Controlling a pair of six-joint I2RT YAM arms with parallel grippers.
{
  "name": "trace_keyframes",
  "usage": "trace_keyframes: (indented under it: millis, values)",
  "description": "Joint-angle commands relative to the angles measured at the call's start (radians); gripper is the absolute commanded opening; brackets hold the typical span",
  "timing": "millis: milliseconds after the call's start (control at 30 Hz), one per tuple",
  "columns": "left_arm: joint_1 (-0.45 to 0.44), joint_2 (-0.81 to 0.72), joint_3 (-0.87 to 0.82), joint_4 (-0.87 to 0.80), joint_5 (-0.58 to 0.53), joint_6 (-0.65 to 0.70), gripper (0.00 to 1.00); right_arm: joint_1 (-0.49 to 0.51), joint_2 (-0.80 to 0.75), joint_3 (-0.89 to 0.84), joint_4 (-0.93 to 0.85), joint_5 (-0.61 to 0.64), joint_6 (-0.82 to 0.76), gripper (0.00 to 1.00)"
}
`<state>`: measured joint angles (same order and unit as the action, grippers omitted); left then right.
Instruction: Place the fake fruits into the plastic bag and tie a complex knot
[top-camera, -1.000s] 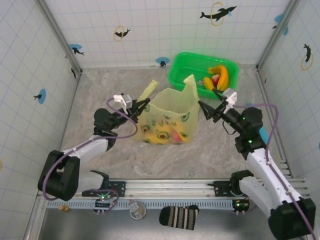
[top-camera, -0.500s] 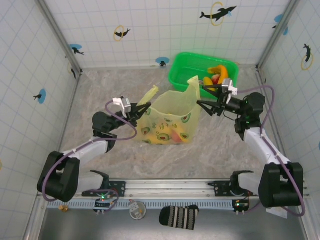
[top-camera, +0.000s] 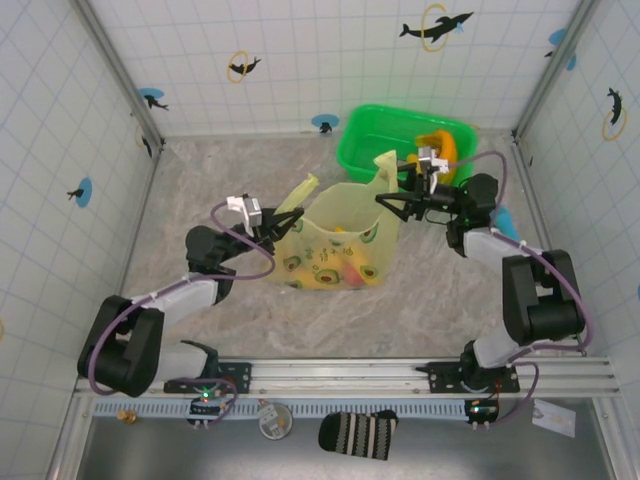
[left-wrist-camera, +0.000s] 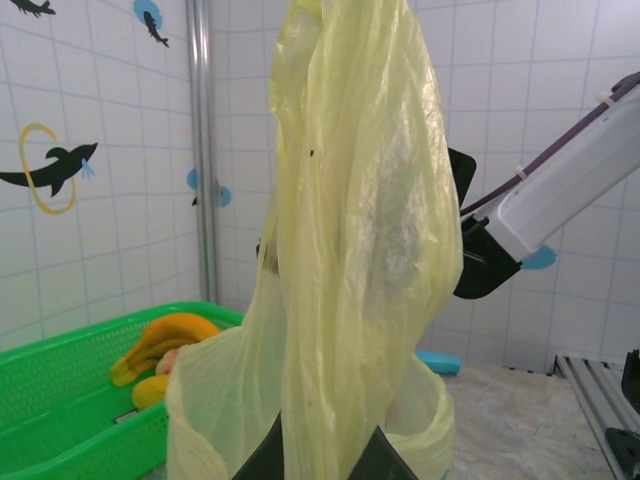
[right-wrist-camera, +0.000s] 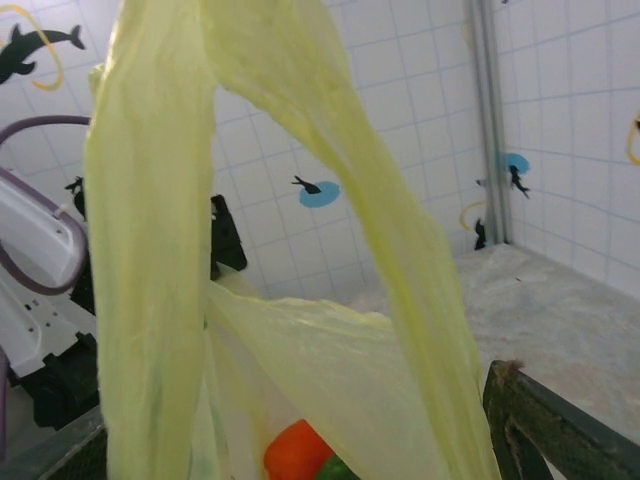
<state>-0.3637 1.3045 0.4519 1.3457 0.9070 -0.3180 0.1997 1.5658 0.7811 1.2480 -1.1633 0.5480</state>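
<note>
The yellow-green plastic bag (top-camera: 335, 235) stands open on the table, its two handles apart and no knot in view. My left gripper (top-camera: 285, 218) is shut on the bag's left handle (left-wrist-camera: 350, 200), which rises out of the jaws of my left gripper (left-wrist-camera: 325, 455). My right gripper (top-camera: 392, 200) is open at the right handle (top-camera: 383, 165); in the right wrist view the handle loop (right-wrist-camera: 400, 250) hangs between the spread jaws of my right gripper (right-wrist-camera: 295, 405). An orange fake fruit (right-wrist-camera: 297, 455) lies inside the bag. Yellow bananas (top-camera: 440, 145) lie in the basket.
The green basket (top-camera: 365, 130) stands behind the bag at the back right, also seen in the left wrist view as the green basket (left-wrist-camera: 60, 400). A cyan cylinder (top-camera: 505, 222) lies beside the right arm. Tiled walls close in the table on three sides.
My right gripper has swung left and back, from beside the bag up to its right handle. The left gripper has kept its hold and barely moved.
</note>
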Motion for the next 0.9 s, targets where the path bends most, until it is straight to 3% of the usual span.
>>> trace_keyframes:
  millis: [0, 100, 167, 233, 300, 367, 533, 633, 700, 767, 867]
  values:
    - [0.005, 0.033, 0.018, 0.121, 0.039, -0.073, 0.0, 0.057, 0.038, 0.052, 0.139, 0.021, 0.044, 0.8]
    - [0.005, 0.052, 0.03, 0.147, 0.043, -0.098, 0.0, 0.081, 0.083, 0.076, 0.108, 0.036, 0.033, 0.77]
    - [0.005, 0.055, 0.031, 0.149, 0.038, -0.101, 0.0, 0.085, 0.104, 0.083, 0.097, 0.033, 0.036, 0.68]
    - [0.004, 0.057, 0.033, 0.145, 0.037, -0.101, 0.0, 0.086, 0.112, 0.082, 0.105, 0.031, 0.043, 0.45]
    - [0.005, 0.06, 0.036, 0.138, 0.031, -0.099, 0.0, 0.087, 0.107, 0.085, 0.09, 0.025, 0.039, 0.16]
    - [0.005, 0.065, 0.038, 0.141, 0.026, -0.106, 0.0, 0.097, 0.089, 0.084, 0.046, 0.037, -0.001, 0.0]
    - [0.003, 0.051, 0.051, 0.082, -0.007, -0.102, 0.0, 0.115, -0.042, 0.066, -0.289, 0.177, -0.259, 0.0]
    - [-0.02, 0.004, 0.085, -0.135, -0.072, -0.015, 0.0, 0.175, -0.157, 0.064, -0.62, 0.365, -0.552, 0.0]
    - [-0.052, -0.025, 0.134, -0.335, -0.118, 0.09, 0.0, 0.251, -0.236, 0.037, -0.742, 0.603, -0.71, 0.0]
    - [-0.107, -0.038, 0.19, -0.52, -0.164, 0.174, 0.0, 0.306, -0.301, -0.017, -0.741, 0.806, -0.766, 0.0]
    - [-0.146, -0.035, 0.249, -0.665, -0.234, 0.189, 0.0, 0.381, -0.369, -0.075, -0.74, 1.023, -0.812, 0.0]
